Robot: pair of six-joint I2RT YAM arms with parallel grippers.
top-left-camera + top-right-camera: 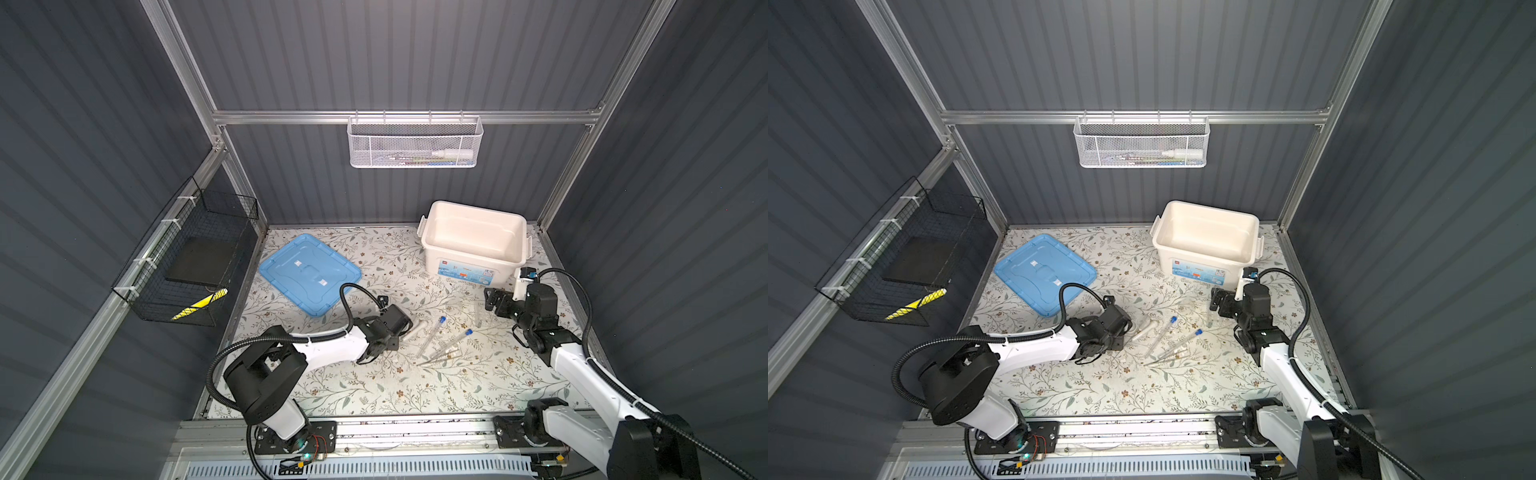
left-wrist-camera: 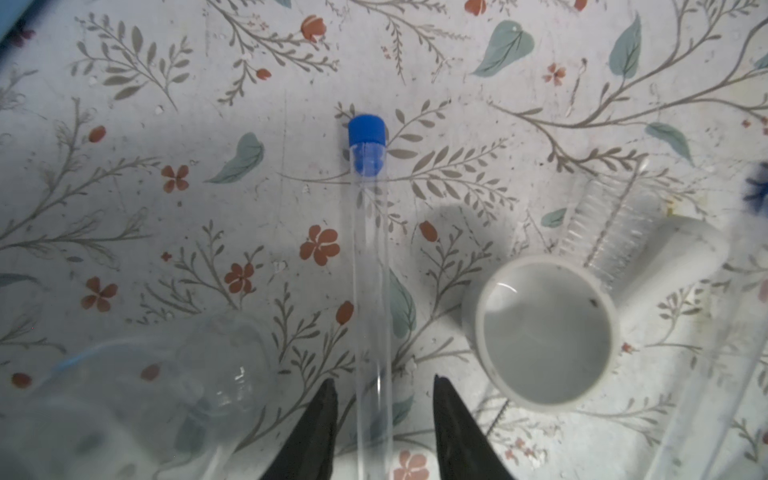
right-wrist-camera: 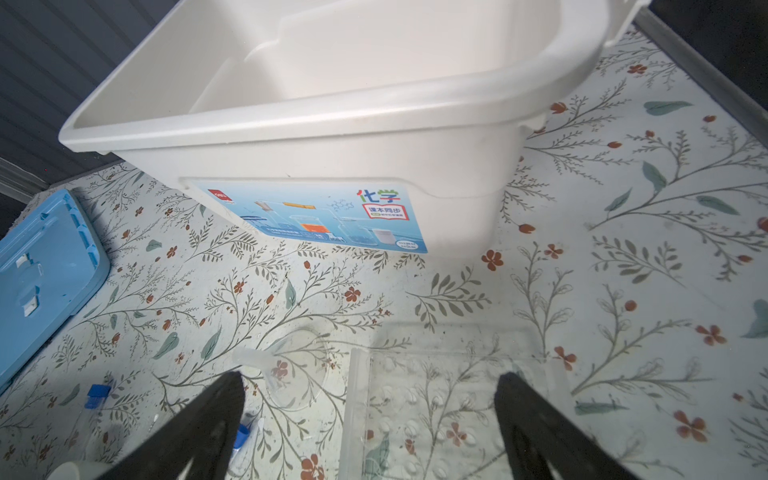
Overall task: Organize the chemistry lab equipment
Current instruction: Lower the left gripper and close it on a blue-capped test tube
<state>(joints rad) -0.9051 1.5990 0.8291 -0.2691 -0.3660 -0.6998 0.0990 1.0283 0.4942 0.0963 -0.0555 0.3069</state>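
Note:
In the left wrist view a clear blue-capped test tube (image 2: pixel 369 257) lies flat between the fingers of my left gripper (image 2: pixel 382 384), with a gap on each side; the gripper is open. The white mortar (image 2: pixel 544 332) and its pestle (image 2: pixel 673 257) sit beside it. In both top views the left gripper (image 1: pixel 392 338) hides that tube. Two more tubes (image 1: pixel 432 336) (image 1: pixel 455 344) and the metal tweezers (image 1: pixel 436 359) lie to its right. My right gripper (image 3: pixel 372 395) (image 1: pixel 491 300) is open above the clear tube rack (image 3: pixel 449 407), beside the clear funnel.
The cream box (image 1: pixel 469 259) stands open at the back right, just beyond the right gripper. Its blue lid (image 1: pixel 309 272) lies flat at the back left. A blurred clear glass vessel (image 2: pixel 166 395) sits close to the left gripper. Wire baskets (image 1: pixel 415 143) (image 1: pixel 187 266) hang on the walls.

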